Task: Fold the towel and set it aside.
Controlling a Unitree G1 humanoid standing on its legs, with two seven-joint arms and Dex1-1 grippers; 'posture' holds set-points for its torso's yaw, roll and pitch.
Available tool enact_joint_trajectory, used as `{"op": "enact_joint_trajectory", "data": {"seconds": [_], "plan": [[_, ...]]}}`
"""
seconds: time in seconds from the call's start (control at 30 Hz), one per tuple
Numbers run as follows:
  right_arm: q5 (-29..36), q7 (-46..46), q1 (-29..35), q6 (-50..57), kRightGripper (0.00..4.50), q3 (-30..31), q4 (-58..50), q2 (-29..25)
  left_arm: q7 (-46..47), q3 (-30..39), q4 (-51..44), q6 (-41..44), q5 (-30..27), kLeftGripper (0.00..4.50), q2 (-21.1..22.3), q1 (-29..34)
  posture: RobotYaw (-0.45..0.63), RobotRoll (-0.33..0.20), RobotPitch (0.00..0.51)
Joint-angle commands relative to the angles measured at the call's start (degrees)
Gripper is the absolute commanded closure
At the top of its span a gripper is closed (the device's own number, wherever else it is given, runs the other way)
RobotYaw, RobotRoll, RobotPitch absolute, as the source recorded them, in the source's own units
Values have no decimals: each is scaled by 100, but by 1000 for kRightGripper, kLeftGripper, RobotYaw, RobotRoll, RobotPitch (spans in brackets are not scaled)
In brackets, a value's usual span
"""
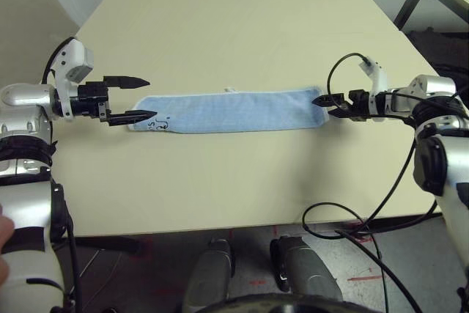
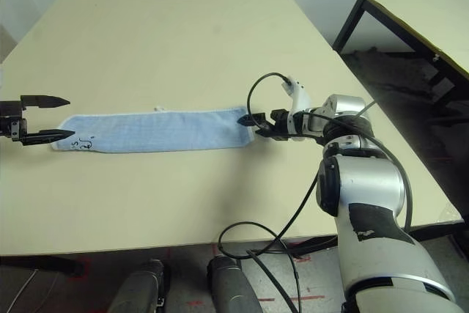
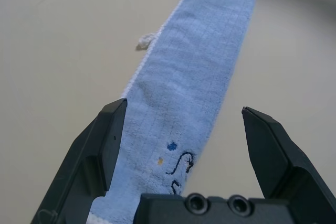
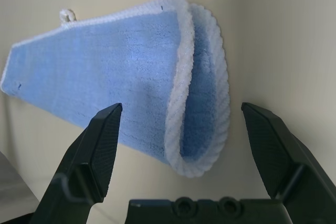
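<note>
Head views: A light-blue towel (image 1: 227, 111) lies as a long narrow strip across the middle of a cream table (image 1: 242, 27), its long axis running side to side between the robot's two arms, one short end toward each.
Left gripper (image 1: 130, 99): black fingers spread wide at the towel's left end, the nearer finger over the embroidered corner, nothing held.
Right gripper (image 2: 256, 124): at the towel's right end; from here its fingers are hard to read.
Left wrist view: The strip runs away at a slant between the wide-set fingers (image 3: 100, 156); a dark embroidered motif (image 3: 181, 167) sits close to the gripper, and a small white loop (image 3: 145, 39) juts from one long, white-stitched edge.
Right wrist view: fingers (image 4: 97, 150) stand wide apart, framing the short end, where two layers with white edging curl one over the other.
Progress: The towel appears already doubled lengthwise. Judged from this, the end-to-end fold and the setting aside remain; neither end is gripped yet.
</note>
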Motion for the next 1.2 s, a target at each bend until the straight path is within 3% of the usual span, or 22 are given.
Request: {"op": "enact_joint_trajectory", "data": {"seconds": [0.03, 0.27, 0.37, 0.57, 0.7, 0.87, 1.2], "plan": [[-34, -154, 67, 5, 0, -58, 147, 139, -58, -52, -121, 12, -49, 19, 54, 72, 39, 0, 126], [-33, -328, 43, -21, 0, -197, 160, 244, -58, 18, -163, -39, -28, 19, -7, 69, 42, 0, 128], [-66, -335, 67, -26, 815, -190, 144, 270, -58, 65, -155, -64, -16, 0, -30, 47, 42, 0, 129], [-246, -230, 122, -15, 2944, -26, 127, 269, -58, 116, -146, -78, 7, 0, -68, 24, 40, 0, 132], [-544, 84, 183, -51, 4402, 408, 65, 205, -58, 141, -133, -90, 25, 0, -95, -2, 39, 0, 133], [-1129, 1012, 217, -95, 4456, 1388, -113, -56, -58, 153, -134, -100, 32, 0, -108, -6, 33, 0, 131], [-2019, 2161, -35, -727, 4456, 2555, -216, -792, -57, 163, -15, -129, 138, 0, -174, -86, 14, 0, 125]]}}
